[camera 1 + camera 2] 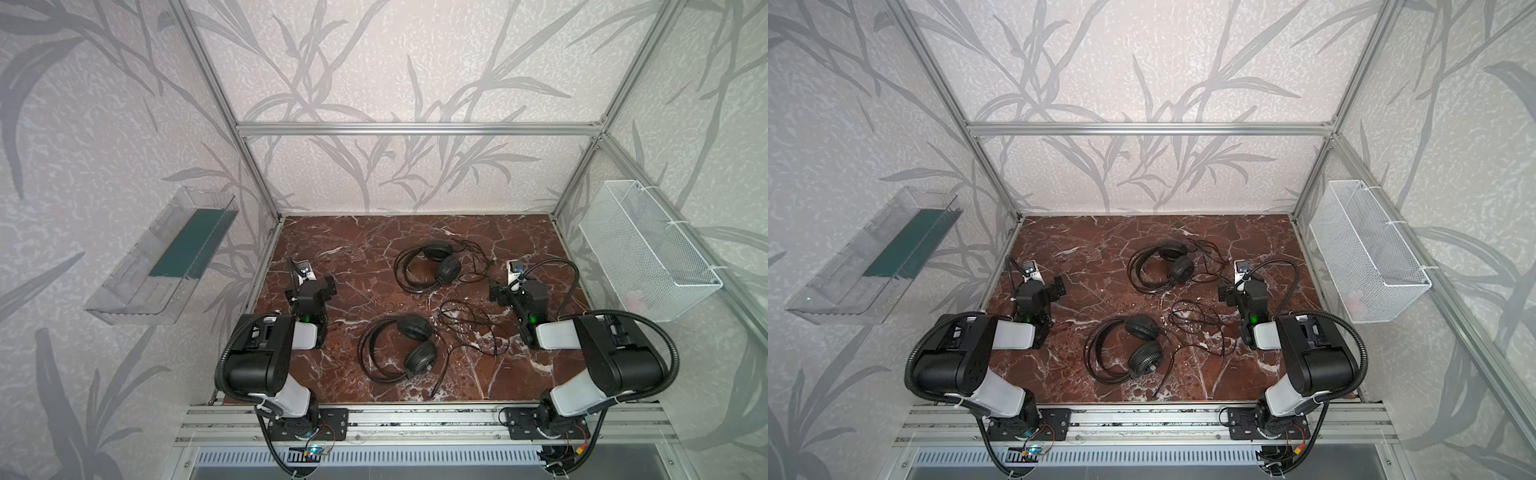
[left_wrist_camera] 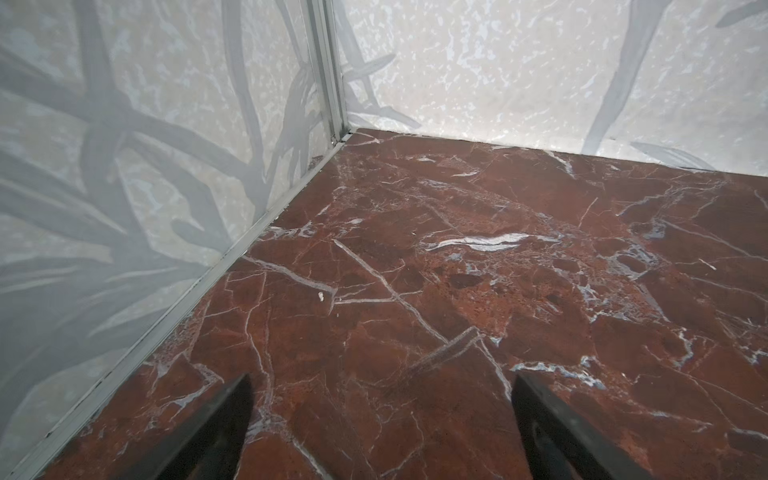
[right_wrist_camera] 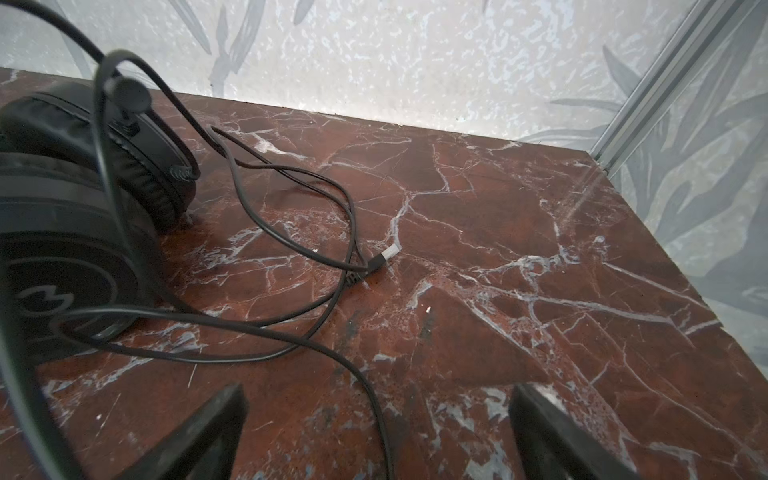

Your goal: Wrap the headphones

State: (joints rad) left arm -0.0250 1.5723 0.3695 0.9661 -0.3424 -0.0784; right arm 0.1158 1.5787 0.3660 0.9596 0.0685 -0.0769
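Two black headphones lie on the red marble table (image 1: 353, 249). In both top views the far headphones (image 1: 430, 268) (image 1: 1160, 268) rest mid-table, their thin cable (image 3: 291, 253) spread loosely to the right and ending in a USB plug (image 3: 384, 257). Closer to the front are the near headphones (image 1: 399, 349) (image 1: 1127, 347), with cable loops (image 1: 473, 328) on their right. My left gripper (image 1: 316, 282) (image 2: 381, 378) stands open over bare marble near the left wall. My right gripper (image 1: 509, 282) (image 3: 379, 388) is open beside the far headset's earcup (image 3: 62, 270); a cable strand on the table passes between its fingers, not gripped.
A clear plastic tray (image 1: 162, 257) hangs on the left wall and a white mesh basket (image 1: 648, 249) on the right wall. Aluminium frame posts mark the table's corners, and a rail (image 1: 415, 419) runs along the front edge where both arms are mounted.
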